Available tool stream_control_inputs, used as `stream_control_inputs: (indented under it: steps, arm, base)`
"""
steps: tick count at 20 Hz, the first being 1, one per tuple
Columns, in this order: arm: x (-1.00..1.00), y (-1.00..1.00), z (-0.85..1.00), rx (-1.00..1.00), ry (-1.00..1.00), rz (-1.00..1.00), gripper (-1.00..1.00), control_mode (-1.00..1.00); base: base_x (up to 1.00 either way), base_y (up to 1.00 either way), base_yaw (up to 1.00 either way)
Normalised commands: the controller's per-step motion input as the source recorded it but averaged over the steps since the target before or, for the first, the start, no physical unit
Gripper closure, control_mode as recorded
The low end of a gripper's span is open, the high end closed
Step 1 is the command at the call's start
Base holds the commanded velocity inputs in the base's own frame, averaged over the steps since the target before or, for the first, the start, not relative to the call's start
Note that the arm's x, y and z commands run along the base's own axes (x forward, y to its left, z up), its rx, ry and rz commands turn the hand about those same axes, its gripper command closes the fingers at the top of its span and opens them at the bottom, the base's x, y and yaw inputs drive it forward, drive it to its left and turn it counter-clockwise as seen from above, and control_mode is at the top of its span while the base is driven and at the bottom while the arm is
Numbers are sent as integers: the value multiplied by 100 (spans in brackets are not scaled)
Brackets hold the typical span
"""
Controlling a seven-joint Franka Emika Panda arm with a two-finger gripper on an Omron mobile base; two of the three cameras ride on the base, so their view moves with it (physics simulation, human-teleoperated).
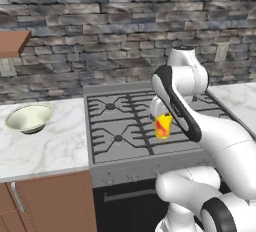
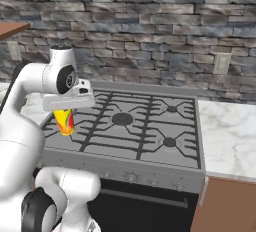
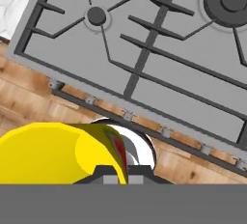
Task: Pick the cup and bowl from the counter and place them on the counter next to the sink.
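The cup (image 1: 163,125) was seen at centre frame in the left base view, held clear above the grey stove (image 1: 145,126) grates and not resting on them. It was judged to be in transit: lifted high enough to pass over the burners on the way to the spot beside the sink. No sink was noted in these frames.

In the right base view the cup (image 2: 65,121) hung at centre left, directly beneath the white hand, roughly upright. In the hand view the cup (image 3: 58,153) occupied the lower left, with the stove (image 3: 159,49) spread across the upper frame below it.

The tool (image 2: 66,111) was recorded as closed tight on the cup, gripped near its rim; the fingertips themselves were largely hidden by the hand and the cup, so the exact contact points could not be made out.

The bowl (image 1: 29,118) was noted at the left edge of the left base view, standing upright on the marble tabletop (image 1: 50,146), well apart from the arm and untouched. It was judged as the item left to move.
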Motion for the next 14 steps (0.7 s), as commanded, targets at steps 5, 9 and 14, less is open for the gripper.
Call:
stream_control_inputs:
  steps: [5, 9, 14]
  arm:
    - [0, 0, 0, 0, 0, 0, 100, 100]
    - [0, 0, 0, 0, 0, 0, 100, 100]
    - [0, 0, 0, 0, 0, 0, 100, 100]
  base:
    - [-100, 0, 0]
    - [-44, -16, -6]
    - [-3, 0, 59]
